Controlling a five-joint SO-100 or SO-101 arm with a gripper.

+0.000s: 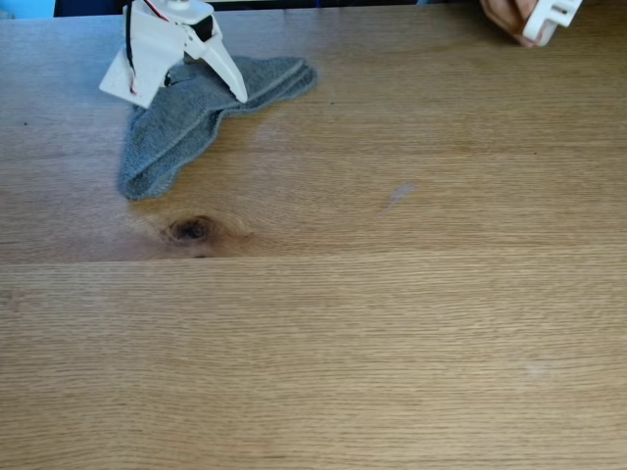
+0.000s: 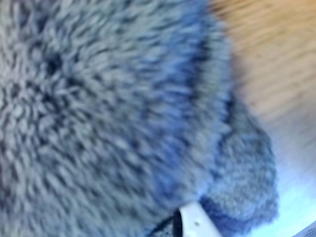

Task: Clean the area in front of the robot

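Fixed view: white plastic arm (image 1: 167, 44) comes in from the top edge, upper left, red and black wires showing along its body. Its gripper (image 1: 191, 86) is down on a grey terry cloth (image 1: 181, 122). One pointed white finger (image 1: 227, 73) slants down to the right, tip resting on the cloth's upper part; the other side is a broader white piece just left of it, its lower corner past the cloth's left edge. Cloth bunches up in the shadow between the two, so they look partly closed with terry in the gap, but a firm grip cannot be told from here.

The cloth spreads out from under the fingers in two lobes: one short, running right of the pointed fingertip, one longer, trailing down and to the left below the fingers.

Oak tabletop (image 1: 372, 333), light brown, fine straight grain. Dark oval knot (image 1: 191, 230) lies below the cloth's lower end, just apart from it. Small pale smudge (image 1: 400, 193) well to the right of the fingers.

Top right corner, well apart from the gripper: a person's hand (image 1: 505, 17) holding a white plastic part (image 1: 551, 20).

Wrist view: blurred grey terry pile (image 2: 108, 113) very close to the lens, a white finger tip (image 2: 195, 222) poking in at the bottom edge against the cloth, a strip of wood (image 2: 276, 64) at upper right.
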